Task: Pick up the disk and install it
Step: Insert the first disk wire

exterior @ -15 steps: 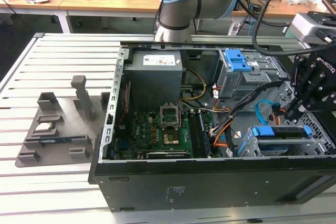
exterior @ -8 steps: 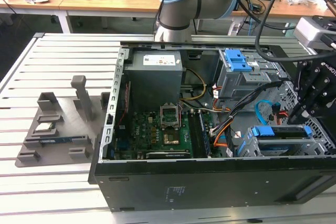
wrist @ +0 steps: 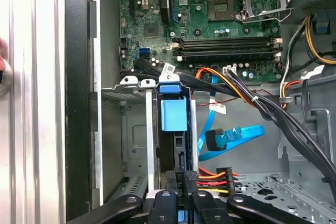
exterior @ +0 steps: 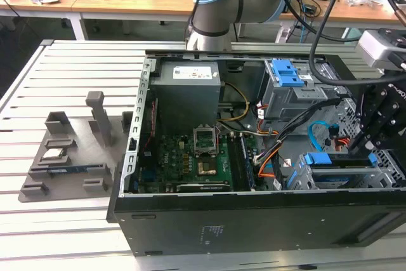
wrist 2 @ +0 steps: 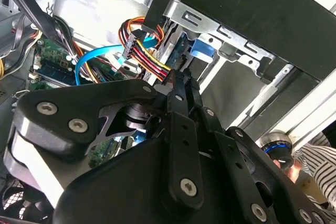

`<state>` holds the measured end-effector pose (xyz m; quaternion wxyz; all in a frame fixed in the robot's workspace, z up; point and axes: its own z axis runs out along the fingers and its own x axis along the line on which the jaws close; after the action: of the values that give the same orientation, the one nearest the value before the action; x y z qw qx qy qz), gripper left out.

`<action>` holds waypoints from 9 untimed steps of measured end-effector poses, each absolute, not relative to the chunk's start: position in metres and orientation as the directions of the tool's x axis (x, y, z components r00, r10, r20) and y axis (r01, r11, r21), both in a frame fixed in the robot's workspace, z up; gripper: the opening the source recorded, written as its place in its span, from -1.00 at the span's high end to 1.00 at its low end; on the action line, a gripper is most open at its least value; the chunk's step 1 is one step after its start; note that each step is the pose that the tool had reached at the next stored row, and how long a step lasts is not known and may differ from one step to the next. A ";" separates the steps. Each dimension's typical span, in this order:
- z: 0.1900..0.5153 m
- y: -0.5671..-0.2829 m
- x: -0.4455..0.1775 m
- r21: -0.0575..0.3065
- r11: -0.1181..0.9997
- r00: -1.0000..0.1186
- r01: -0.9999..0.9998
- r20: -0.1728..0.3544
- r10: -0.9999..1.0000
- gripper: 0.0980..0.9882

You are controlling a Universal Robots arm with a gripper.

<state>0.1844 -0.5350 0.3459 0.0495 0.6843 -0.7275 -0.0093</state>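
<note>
Down at the computer case's (exterior: 254,220) near right corner, the gripper (wrist: 182,182) pinches the disk (wrist: 173,114) standing edgewise in the drive cage (wrist: 128,129); seating looks nearly done.

I work above a table (exterior: 76,61) with a pale grey top, made of long slats with dark grooves between them. Directly on it lies the open black computer case (exterior: 254,226), on its side, toward the exterior view's right. On the exterior view's left, right beside the case, lies a grey holder tray (exterior: 66,157) with several upright posts. A small square silver chip (exterior: 54,153) sits in one pocket of this tray, and a dark memory stick (exterior: 70,170) lies flat just beside it.
</note>
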 end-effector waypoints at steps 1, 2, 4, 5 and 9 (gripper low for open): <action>0.345 -0.534 0.185 0.081 0.063 -0.059 -0.995 0.059 -0.997 0.84; 0.344 -0.533 0.185 0.081 0.063 -0.059 -0.995 0.059 -0.997 0.84; 0.342 -0.531 0.187 0.081 0.063 -0.059 -0.995 0.059 -0.997 0.84; 0.341 -0.530 0.187 0.081 0.063 -0.059 -0.995 0.059 -0.997 0.84; 0.340 -0.529 0.188 0.081 0.063 -0.059 -0.995 0.060 -0.996 0.84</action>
<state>0.1882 -0.5287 0.3401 0.0495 0.6842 -0.7275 -0.0092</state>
